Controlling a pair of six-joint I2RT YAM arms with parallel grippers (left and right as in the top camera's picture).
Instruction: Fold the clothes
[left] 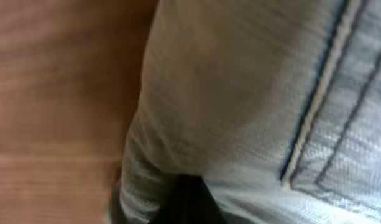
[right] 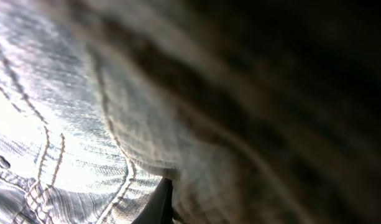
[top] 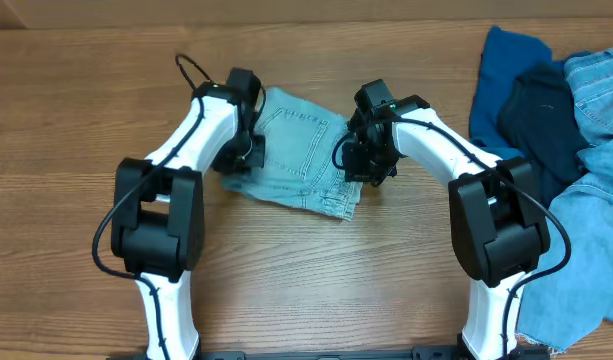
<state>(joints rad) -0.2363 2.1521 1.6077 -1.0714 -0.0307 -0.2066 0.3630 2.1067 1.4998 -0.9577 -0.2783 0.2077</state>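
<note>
The pale light-wash denim jeans (top: 301, 150) lie bunched and partly folded on the wooden table between my two arms. My left gripper (top: 242, 153) is at their left edge and my right gripper (top: 359, 160) is at their right edge. In the left wrist view denim (left: 240, 93) with a stitched seam fills the middle and right of the frame, and it wraps around the dark fingertip (left: 190, 205). In the right wrist view a fold of denim (right: 66, 124) lies right against the camera and covers the finger (right: 160, 205). Both grippers look shut on the cloth.
A pile of other clothes sits at the right edge: a royal blue garment (top: 506, 70), a dark navy one (top: 536, 120) and light denim (top: 586, 230) that reaches the front right. Bare wooden table (top: 76, 90) lies to the left.
</note>
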